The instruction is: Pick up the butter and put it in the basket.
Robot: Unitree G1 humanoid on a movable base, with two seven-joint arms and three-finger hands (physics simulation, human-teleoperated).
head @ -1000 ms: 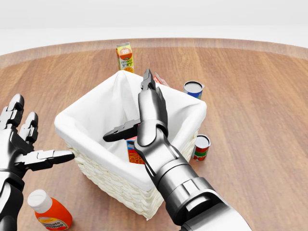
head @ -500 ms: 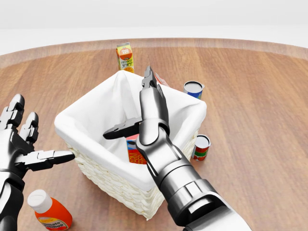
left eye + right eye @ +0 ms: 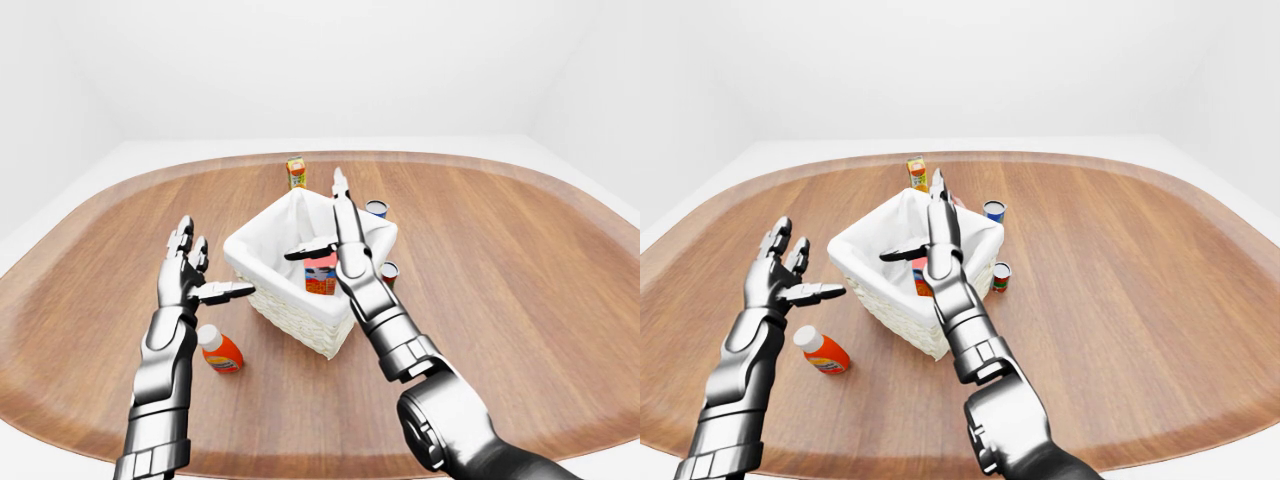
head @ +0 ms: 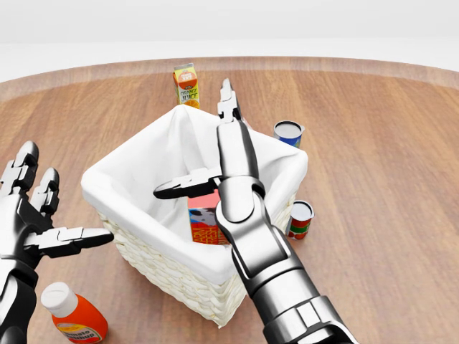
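The butter, a small red, white and blue box, stands inside the white-lined wicker basket near its lower right wall. My right hand hovers over the basket. It is open, with its fingers stretched towards the top of the view and its thumb out to the left. Nothing is in it, and its palm hides the box's right edge. My left hand is open too, held just left of the basket, with its thumb pointing at the wicker wall.
An orange juice carton stands above the basket. A blue can and a red-green can are on its right. An orange bottle stands at the lower left. The round wooden table extends all around.
My right hand has lifted up and away from the butter, which now shows more fully, standing in the basket. My left hand has sunk slightly.
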